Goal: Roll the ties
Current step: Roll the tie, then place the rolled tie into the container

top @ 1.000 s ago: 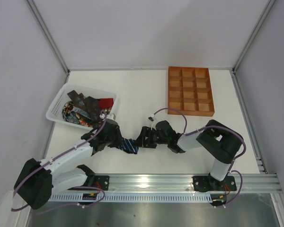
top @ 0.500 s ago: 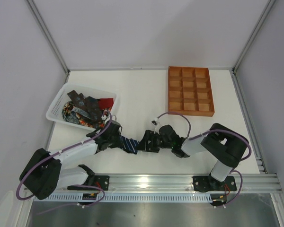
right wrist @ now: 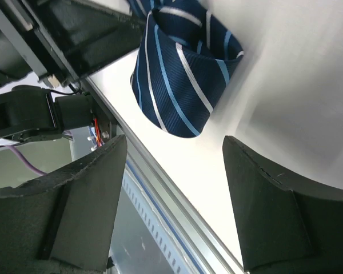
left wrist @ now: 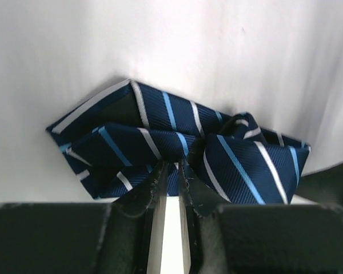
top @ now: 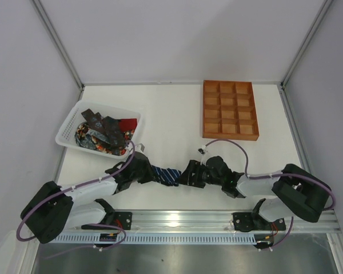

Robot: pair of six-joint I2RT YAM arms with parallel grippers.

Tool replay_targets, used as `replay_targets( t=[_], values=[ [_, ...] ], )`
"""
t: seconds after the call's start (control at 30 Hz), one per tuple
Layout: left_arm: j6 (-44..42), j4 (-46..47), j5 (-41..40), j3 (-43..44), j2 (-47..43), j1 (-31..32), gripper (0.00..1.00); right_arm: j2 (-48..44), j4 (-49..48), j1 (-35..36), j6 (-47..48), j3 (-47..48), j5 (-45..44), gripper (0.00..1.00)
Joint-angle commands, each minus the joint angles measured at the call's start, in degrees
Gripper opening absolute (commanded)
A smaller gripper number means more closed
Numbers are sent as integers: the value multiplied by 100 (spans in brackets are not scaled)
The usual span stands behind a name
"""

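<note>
Navy striped tie [left wrist: 160, 137] sits pinched in the left tool [left wrist: 171, 171]; the right tool [right wrist: 174, 151] hangs released nearby.

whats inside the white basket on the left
A pile of ties: dark brown ties on top, a red tie at the right, patterned ties beneath. The basket floor and anything deeper are covered.

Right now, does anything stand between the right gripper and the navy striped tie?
Nothing visible does. The right gripper is open, and only bare table separates it from the navy striped tie. The left gripper pinches the tie from the other side.
</note>
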State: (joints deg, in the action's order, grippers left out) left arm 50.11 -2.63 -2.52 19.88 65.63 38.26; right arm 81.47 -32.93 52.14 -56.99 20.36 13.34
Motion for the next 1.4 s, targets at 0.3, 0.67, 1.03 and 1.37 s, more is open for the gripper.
replay_targets(
  t=[0.3, 0.67, 1.03, 1.37],
  values=[
    [817, -851, -72, 112, -357, 1131, 27, -1335, 1025, -915, 539, -700, 360, 73],
    [421, -1345, -310, 271, -1851, 1122, 36, -739, 298, -1320, 1287, -375, 1864, 76],
    [228, 246, 789, 16, -1316, 1122, 35, 685, -1172, -1207, 742, -103, 2313, 80],
    [228, 738, 815, -239, -1017, 1122, 36, 1380, -1488, -978, 637, 179, 2137, 80]
  ],
)
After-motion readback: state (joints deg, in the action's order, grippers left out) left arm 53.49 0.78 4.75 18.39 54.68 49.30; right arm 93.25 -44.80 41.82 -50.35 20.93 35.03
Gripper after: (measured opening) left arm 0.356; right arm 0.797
